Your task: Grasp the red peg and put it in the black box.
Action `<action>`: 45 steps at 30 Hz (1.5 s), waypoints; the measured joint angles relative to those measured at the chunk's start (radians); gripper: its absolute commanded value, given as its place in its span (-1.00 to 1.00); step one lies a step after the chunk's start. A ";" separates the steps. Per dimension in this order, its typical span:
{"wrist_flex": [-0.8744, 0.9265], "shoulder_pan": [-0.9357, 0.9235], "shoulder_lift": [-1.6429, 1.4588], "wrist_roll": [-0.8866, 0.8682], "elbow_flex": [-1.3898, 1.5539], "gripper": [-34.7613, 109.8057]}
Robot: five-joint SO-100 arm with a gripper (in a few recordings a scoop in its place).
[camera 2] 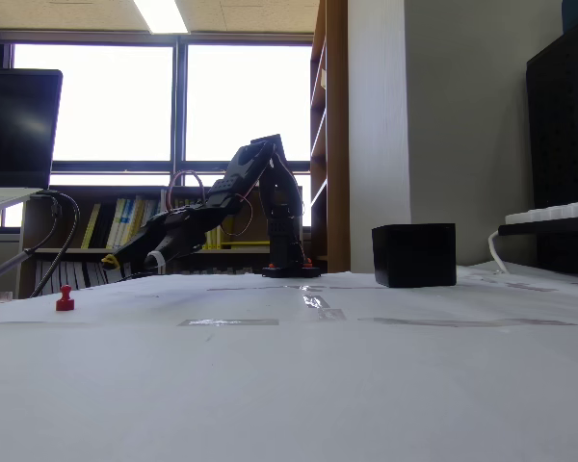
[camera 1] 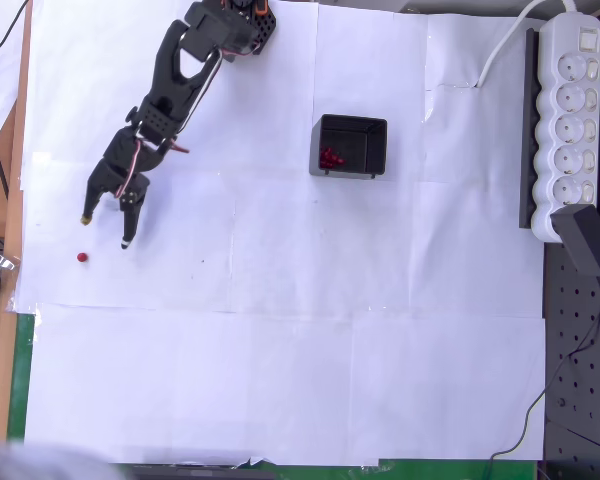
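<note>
The red peg [camera 2: 65,299] was left on the bench just beyond the wide-spread, empty tool [camera 1: 105,231]; a skewed descent could knock it away.

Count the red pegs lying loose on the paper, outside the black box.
1: the red peg lies just below the open pincer. Others cluster inside the black box; some there may be hidden.

Overhead view straight down; fixed view table-level, facing windows
</note>
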State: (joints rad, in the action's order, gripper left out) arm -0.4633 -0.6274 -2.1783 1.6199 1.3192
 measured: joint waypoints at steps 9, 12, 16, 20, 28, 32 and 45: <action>0.000 -0.018 -0.169 0.034 0.216 0.04; 0.000 -0.014 -0.204 0.034 0.253 0.04; 0.000 -0.012 -0.259 0.034 0.313 0.04; 0.000 -0.014 -0.311 0.034 0.382 0.04; 0.009 -0.012 -0.362 0.049 0.446 0.04; 0.025 -0.012 -0.382 0.069 0.471 0.04; 0.026 -0.009 -0.410 0.072 0.500 0.04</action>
State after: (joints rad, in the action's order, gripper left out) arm -0.4372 -0.6366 -2.5878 1.6920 1.8193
